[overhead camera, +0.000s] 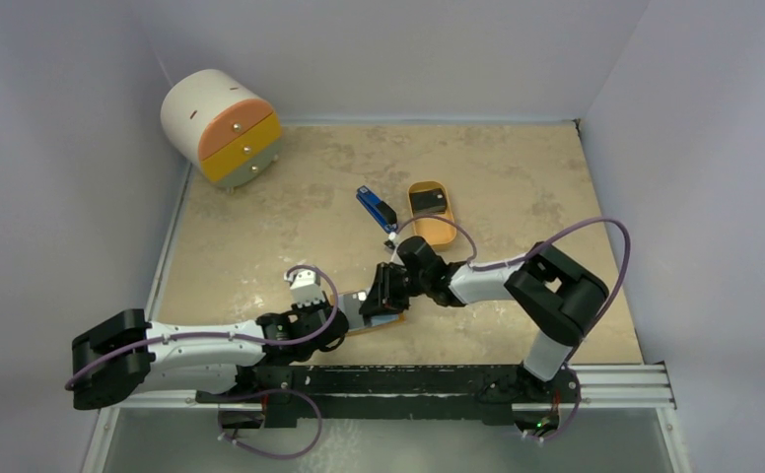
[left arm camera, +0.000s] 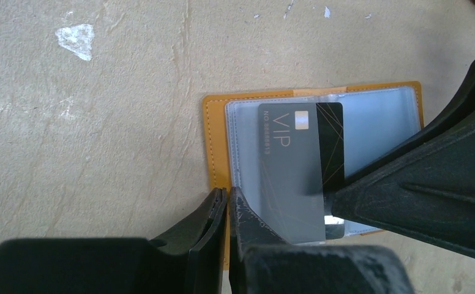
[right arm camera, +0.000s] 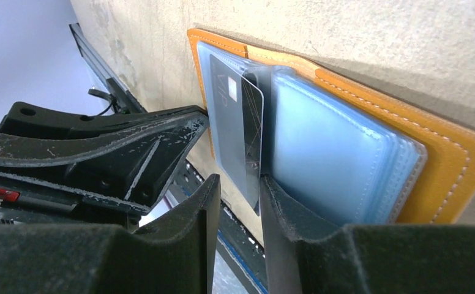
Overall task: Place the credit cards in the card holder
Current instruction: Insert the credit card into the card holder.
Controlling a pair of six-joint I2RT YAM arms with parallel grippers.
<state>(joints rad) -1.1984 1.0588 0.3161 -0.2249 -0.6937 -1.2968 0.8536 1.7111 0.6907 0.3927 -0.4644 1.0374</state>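
Sliding a credit card (left arm camera: 290,159) into the card holder (left arm camera: 213,135) is judged to be the step in hand, and it looks nearly done. The orange holder is laid open flat on the tabletop (left arm camera: 100,153), just in front of the arm bases. The dark card lettered VIP is seen largely inside a clear sleeve (left arm camera: 376,122), with one dark strip of it not yet covered.

The left tool (left arm camera: 227,199) is clamped on the near edge of the card holder, pinning it down. The right tool (right arm camera: 238,184) is held with its jaws apart; the card's free edge stands between them but is not pinched.

A second credit card (overhead camera: 428,202) is seen lying in the oval orange tray (overhead camera: 448,235), well apart from the holder, so the task is judged about half finished.

For the next move, either a gentle push on the exposed edge to seat the card fully or a straight retreat of the right tool is called for. The card should not be dragged back out, and the left clamp should be kept on the holder meanwhile.
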